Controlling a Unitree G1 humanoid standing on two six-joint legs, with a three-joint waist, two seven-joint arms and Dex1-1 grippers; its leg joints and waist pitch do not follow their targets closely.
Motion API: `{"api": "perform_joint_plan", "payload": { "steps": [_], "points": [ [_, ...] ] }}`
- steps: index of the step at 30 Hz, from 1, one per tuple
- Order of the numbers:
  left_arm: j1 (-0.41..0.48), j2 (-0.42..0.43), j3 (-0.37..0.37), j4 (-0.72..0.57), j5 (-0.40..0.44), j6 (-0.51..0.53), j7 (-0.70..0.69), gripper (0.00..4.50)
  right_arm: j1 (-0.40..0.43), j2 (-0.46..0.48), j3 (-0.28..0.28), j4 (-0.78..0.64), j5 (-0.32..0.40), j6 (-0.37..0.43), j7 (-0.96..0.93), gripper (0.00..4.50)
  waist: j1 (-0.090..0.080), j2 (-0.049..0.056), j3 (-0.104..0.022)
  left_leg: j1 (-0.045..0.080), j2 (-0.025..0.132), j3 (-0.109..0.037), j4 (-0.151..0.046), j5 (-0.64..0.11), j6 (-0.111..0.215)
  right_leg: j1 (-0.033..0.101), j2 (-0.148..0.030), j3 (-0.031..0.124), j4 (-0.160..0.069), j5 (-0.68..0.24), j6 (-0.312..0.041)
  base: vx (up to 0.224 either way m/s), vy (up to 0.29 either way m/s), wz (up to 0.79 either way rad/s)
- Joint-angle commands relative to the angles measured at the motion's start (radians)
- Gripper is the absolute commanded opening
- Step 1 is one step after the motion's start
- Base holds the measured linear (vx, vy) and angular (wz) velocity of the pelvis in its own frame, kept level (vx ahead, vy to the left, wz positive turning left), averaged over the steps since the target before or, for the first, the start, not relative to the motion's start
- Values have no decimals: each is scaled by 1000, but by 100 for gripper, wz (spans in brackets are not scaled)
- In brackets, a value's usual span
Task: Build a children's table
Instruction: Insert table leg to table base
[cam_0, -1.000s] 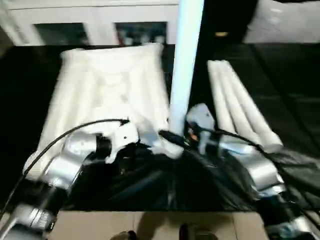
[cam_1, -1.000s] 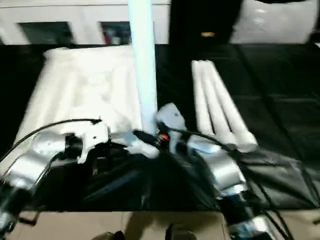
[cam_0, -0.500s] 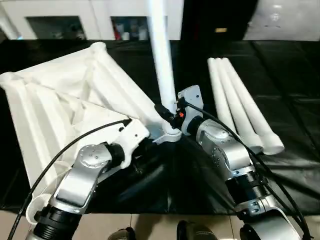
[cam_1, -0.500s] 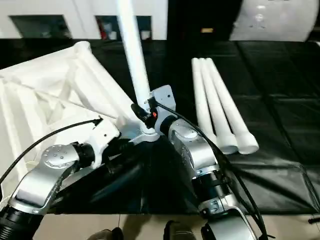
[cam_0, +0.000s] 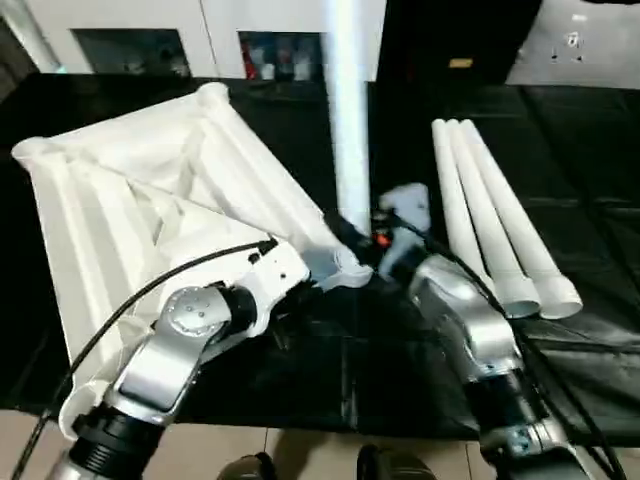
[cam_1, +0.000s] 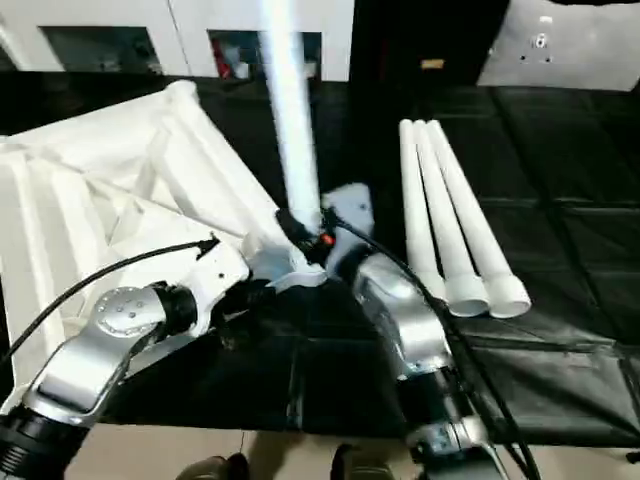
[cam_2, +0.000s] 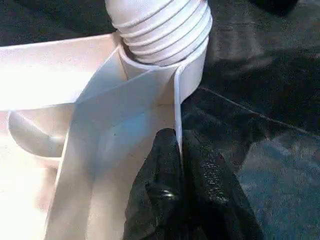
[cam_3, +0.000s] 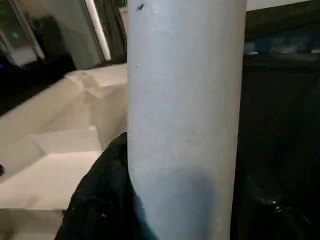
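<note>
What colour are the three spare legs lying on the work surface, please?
White, all three spare legs; clearest in the left eye view.

A black, creased cover (cam_0: 590, 110) lay over the worktop. Behind it stood a white cabinet (cam_0: 215, 20) with dark glazed openings, small items inside too blurred to name. A tall dark panel (cam_1: 420, 40) stood beside it. Pale floor (cam_0: 300, 455) showed at the near edge.
</note>
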Motion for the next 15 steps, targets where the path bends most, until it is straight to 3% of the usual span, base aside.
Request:
{"api": "perform_joint_plan", "payload": {
  "steps": [1,6,7,11,12,15],
  "points": [
    [-18,46,27,18,-1,-88,-38,0,49,-10,-50,-18,65,7,58,191,5,11,-80,2,64,-14,-43,-74,135,69,-90,60,-50,-13,-267,0,0,0],
    [-40,56,39,70,-64,-98,-94,0,60,-37,-66,-82,129,25,128,191,10,15,-81,6,68,-14,-41,-110,98,66,-87,60,-44,-57,-270,0,0,0],
    [-47,53,46,80,-81,-89,-108,44,60,-43,-66,-88,135,28,138,191,10,14,-80,5,66,-13,-42,-119,94,66,-86,60,-47,-72,-267,0,0,0],
    [-79,55,83,102,-123,-146,-137,61,54,-65,-66,-102,120,32,138,191,10,17,-82,2,62,-16,-40,-138,67,69,-88,60,-49,-126,-252,0,0,0],
    [-86,53,90,107,-129,-159,-135,90,52,-67,-67,-103,119,33,137,191,8,19,-81,3,61,-14,-38,-146,65,66,-86,60,-51,-136,-251,0,0,0],
    [-133,27,157,113,-211,-130,-133,104,53,-85,-55,-129,97,31,130,191,8,21,-84,1,58,-13,-35,-124,67,68,-83,58,-46,-106,-255,0,0,0]
  ]
}}
